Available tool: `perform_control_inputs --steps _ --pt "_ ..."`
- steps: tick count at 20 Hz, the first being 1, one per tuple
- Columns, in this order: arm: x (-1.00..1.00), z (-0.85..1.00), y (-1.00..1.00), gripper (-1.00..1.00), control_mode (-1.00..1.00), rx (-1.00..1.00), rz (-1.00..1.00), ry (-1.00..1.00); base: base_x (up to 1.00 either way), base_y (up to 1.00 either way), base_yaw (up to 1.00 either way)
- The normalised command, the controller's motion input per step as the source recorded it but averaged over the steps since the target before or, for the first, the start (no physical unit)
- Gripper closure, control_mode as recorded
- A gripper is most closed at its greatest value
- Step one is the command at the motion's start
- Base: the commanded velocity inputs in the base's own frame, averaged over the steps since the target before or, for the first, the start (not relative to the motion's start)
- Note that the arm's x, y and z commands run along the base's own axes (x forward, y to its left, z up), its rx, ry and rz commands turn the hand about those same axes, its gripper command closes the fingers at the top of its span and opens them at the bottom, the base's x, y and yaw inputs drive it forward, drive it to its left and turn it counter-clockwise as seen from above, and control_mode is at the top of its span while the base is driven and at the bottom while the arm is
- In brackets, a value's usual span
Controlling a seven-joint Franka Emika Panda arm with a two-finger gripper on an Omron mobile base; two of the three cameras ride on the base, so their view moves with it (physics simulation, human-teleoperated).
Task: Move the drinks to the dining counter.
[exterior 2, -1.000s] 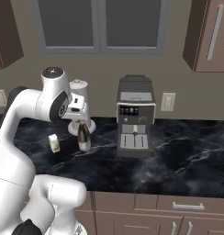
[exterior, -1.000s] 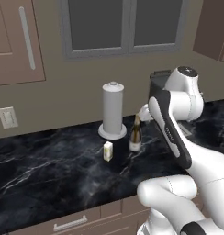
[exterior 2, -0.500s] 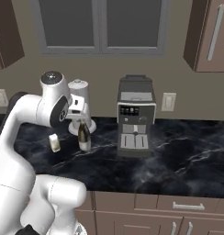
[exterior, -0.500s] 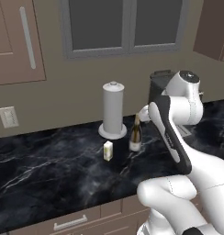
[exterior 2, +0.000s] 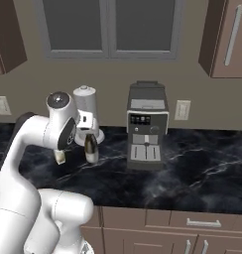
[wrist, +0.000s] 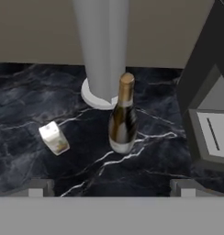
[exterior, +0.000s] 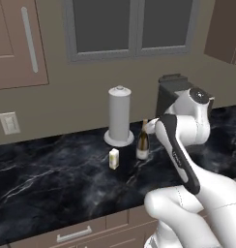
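Note:
Two drinks stand on the black marble worktop [exterior: 52, 184]. The dark wine bottle [exterior: 142, 143] [exterior 2: 91, 149] [wrist: 123, 119] stands upright just in front of the grey paper-towel cylinder. To its left is the small white-yellow carton [exterior: 113, 159] [wrist: 54, 137], which my arm partly covers in the right base view [exterior 2: 59, 157]. My gripper [wrist: 110, 190] hangs above and in front of the bottle, open, with nothing between its fingertips [wrist: 36, 188]. The dining counter is out of view.
The tall paper-towel cylinder [exterior: 119, 116] [exterior 2: 84, 106] [wrist: 102, 50] stands against the wall behind the bottle. A coffee machine [exterior: 175, 94] [exterior 2: 147, 126] [wrist: 210, 92] stands close on the bottle's right. Drawers with handles run below the worktop.
My arm's upper joint has sunk a little in both base views, lowering the hand toward the bottle. The gripper stayed open and the drinks have not moved.

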Motion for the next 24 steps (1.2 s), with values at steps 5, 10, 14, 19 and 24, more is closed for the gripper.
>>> perform_control_inputs --steps 5,10,14,19,24 --pt "0.23 0.00 0.00 -1.00 -1.00 0.00 0.01 -0.14 0.00 0.00 0.00" --pt "0.20 0.00 0.00 -1.00 -1.00 0.00 0.00 -0.05 0.00 0.00 0.00" --pt "0.10 0.00 0.00 -1.00 -1.00 0.03 0.00 0.01 0.00 0.00 0.00" --pt "0.20 0.00 0.00 -1.00 -1.00 0.06 0.00 0.01 0.00 0.00 0.00" --pt "0.23 0.00 0.00 -1.00 -1.00 0.04 0.00 0.00 0.00 0.00 0.00"
